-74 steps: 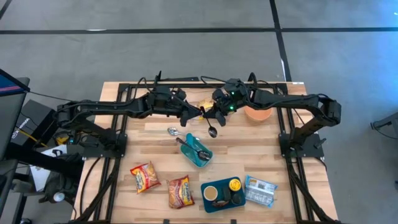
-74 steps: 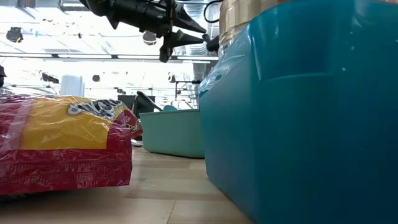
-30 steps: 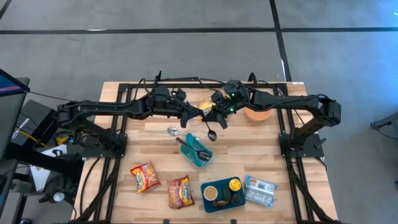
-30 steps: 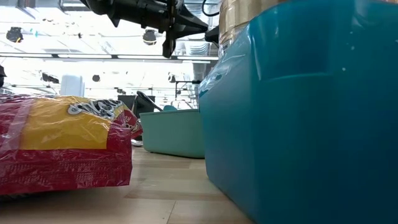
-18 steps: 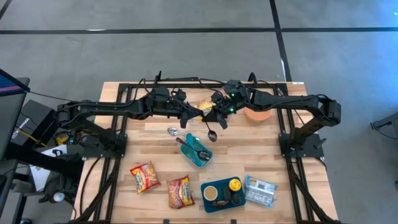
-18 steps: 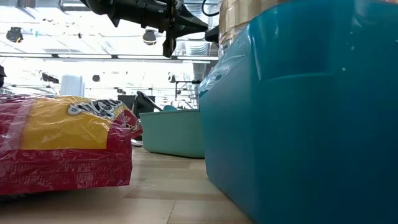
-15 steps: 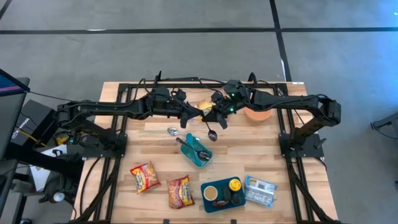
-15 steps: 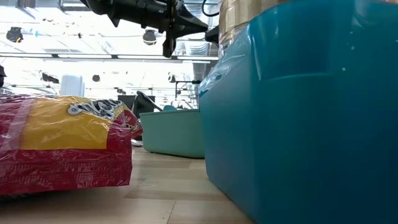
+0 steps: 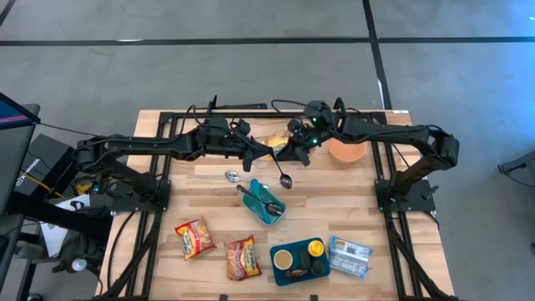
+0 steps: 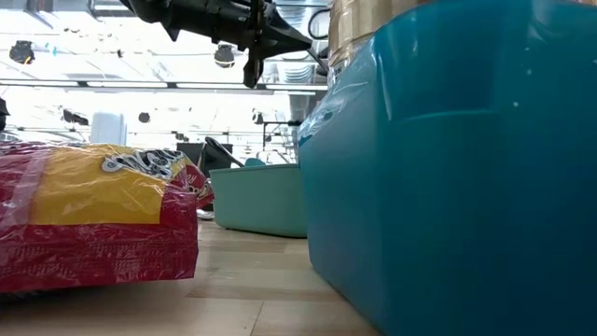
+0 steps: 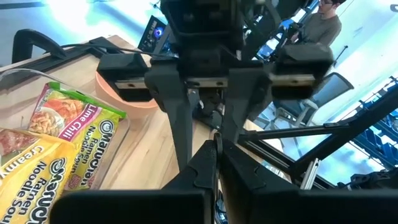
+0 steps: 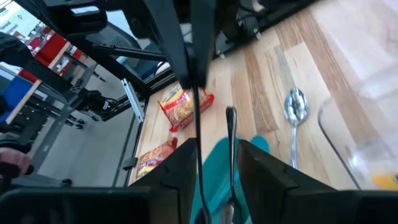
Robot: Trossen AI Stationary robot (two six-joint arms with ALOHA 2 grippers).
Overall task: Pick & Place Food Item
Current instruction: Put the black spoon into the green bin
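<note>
A dark spoon point(image 9: 282, 170) hangs over the middle of the table, bowl end down, above a teal dish point(image 9: 266, 203). My left gripper point(image 9: 272, 154) reaches in from the table's left and is shut on the spoon's handle. My right gripper point(image 9: 290, 154) faces it from the right and is open. Its fingers point(image 11: 177, 124) stand on either side of the handle without holding it. Ramen packets lie on the table: a green and a yellow one point(image 9: 276, 139) at the far side, two red ones point(image 9: 194, 237) near the front. My left gripper pinches the spoon's handle near its upper end point(image 11: 216, 138) between its two shut fingers. The fingers come in almost level from the table's left and lie across the handle. The spoon hangs below them with its bowl point(image 9: 286, 179) down, clear of the table.
A silver spoon point(image 9: 232, 176) lies left of the teal dish, which holds dark utensils. An orange bowl point(image 9: 345, 151) stands at the far right. A blue tray point(image 9: 285, 271) with a cup and a blue packet point(image 9: 349, 257) sit at the front.
My right gripper has come off the spoon's handle. The spoon stays where it was, hanging from my left gripper.
</note>
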